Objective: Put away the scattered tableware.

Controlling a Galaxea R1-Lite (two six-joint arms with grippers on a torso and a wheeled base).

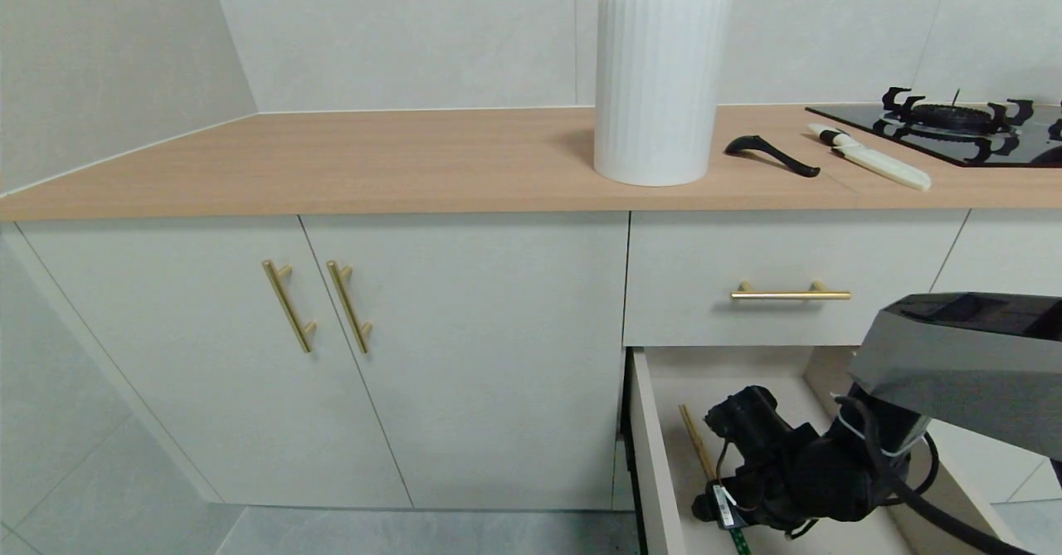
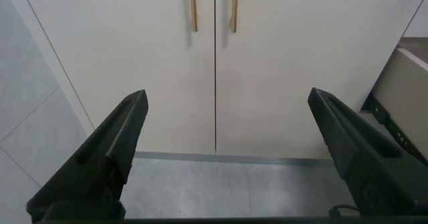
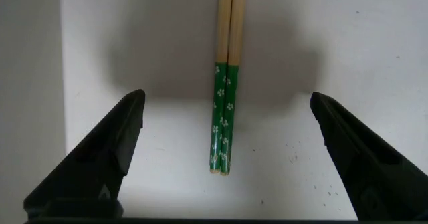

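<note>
In the head view, a white ribbed canister point(image 1: 661, 86), a black utensil point(image 1: 772, 155) and a white knife point(image 1: 871, 158) sit on the countertop point(image 1: 398, 161) near the stove point(image 1: 954, 124). Below, chopsticks point(image 1: 697, 441) lie in the open drawer point(image 1: 654, 472).

In the left wrist view, the left gripper point(image 2: 226, 93) is spread wide, holding nothing, facing the cabinet doors point(image 2: 281, 70).

In the right wrist view, the right gripper point(image 3: 226, 95) is wide apart, with the chopsticks loose on the drawer floor between its fingers.

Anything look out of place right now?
A black utensil and a white knife lie loose on the countertop beside the white canister, not yet put away. The chopsticks lie paired in the open drawer.
</note>
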